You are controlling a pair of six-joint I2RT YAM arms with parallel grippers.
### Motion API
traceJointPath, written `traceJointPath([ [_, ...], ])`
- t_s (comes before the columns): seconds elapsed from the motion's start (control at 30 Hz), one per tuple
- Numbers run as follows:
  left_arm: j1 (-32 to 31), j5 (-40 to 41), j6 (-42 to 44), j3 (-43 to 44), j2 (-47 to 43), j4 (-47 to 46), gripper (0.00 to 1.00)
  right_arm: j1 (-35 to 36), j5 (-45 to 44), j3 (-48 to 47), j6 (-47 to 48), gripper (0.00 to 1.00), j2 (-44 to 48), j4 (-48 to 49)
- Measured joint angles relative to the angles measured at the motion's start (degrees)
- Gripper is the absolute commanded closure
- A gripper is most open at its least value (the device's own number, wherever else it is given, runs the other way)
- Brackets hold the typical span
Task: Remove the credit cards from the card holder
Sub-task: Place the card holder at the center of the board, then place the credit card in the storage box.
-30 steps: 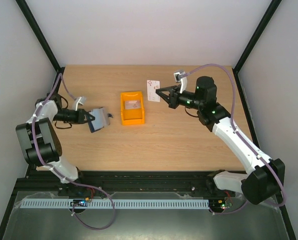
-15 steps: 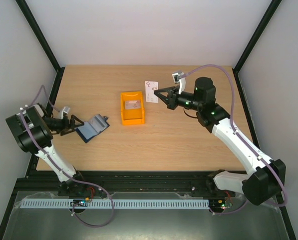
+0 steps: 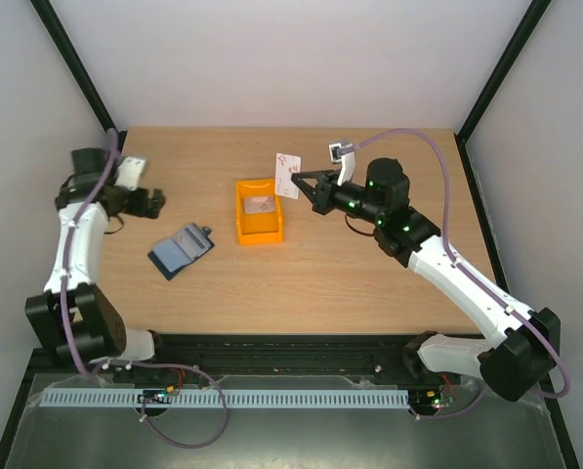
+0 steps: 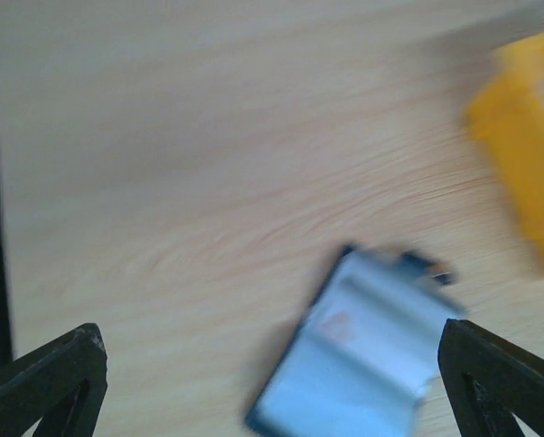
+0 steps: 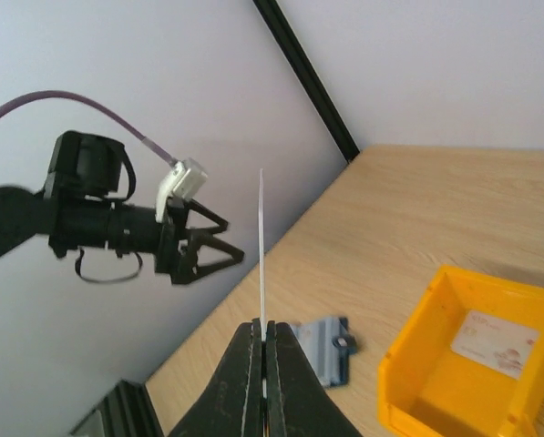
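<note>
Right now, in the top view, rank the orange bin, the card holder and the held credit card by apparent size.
1. orange bin
2. card holder, slightly smaller
3. held credit card, smallest; it is tilted and raised nearer the camera, so less sure

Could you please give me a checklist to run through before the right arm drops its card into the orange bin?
1. Grip: ok, right gripper pinches the credit card by one edge.
2. Card above the orange bin: not ok, top view shows it by the far right corner.
3. Room in bin: ok, only a second card lies inside.
4. Left gripper clear: ok, open, apart from the card holder.
5. Holder emptied: cannot tell, left wrist view is blurred.
</note>
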State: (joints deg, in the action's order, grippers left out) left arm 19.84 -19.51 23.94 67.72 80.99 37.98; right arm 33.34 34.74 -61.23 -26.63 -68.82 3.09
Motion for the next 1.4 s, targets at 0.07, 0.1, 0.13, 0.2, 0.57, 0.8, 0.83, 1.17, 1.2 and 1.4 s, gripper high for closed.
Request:
traceJointPath([
  [0.07,-7.69,-0.13,-0.09,1.86,-2.99,0.33,0.0,1.03,-1.88,0.33,-2.23,0.98,-0.26,3.13],
  [0.1,-11.06,-1.31,-0.11,3.3,-3.89,0.74,0.0,1.36,-2.47,0.85,-3.34,0.98,-0.26,5.05],
  [0.13,-14.12,-3.32,-0.09,4.9,-4.5,1.27,0.01,1.66,-2.99,1.97,-4.83,0.98,-0.24,8.09],
  [0.2,-18.56,-10.82,-0.11,8.83,-5.07,2.97,0.0,2.01,-3.96,5.01,-8.83,0.98,-0.2,14.6],
  [0.57,-33.62,-38.66,-10.08,17.53,-2.93,3.26,0.01,7.32,-13.4,16.33,-24.7,0.98,-3.5,44.37],
  [0.8,-34.99,-40.89,-16.92,17.35,-1.07,-0.35,0.29,8.7,-13.66,16.17,-27.08,0.98,-7.17,50.18],
  [0.83,-34.93,-41.18,-17.05,17.35,-1.07,-0.52,0.35,8.72,-13.4,16.02,-27.3,0.98,-7.48,50.38],
  [1.17,-34.86,-44.39,-19.02,17.35,-1.11,-1.75,0.98,9.49,-9.33,13.14,-27.58,0.96,-10.16,51.71],
  [1.2,-34.8,-44.65,-19.26,17.33,-1.16,-1.64,0.98,9.4,-9.03,13.05,-27.41,0.86,-10.34,51.71],
  [1.4,-33.94,-46.1,-20.22,14.67,-2.08,-1.66,0.98,9.6,-9.51,9.01,-12.9,0.34,-8.26,38.14],
])
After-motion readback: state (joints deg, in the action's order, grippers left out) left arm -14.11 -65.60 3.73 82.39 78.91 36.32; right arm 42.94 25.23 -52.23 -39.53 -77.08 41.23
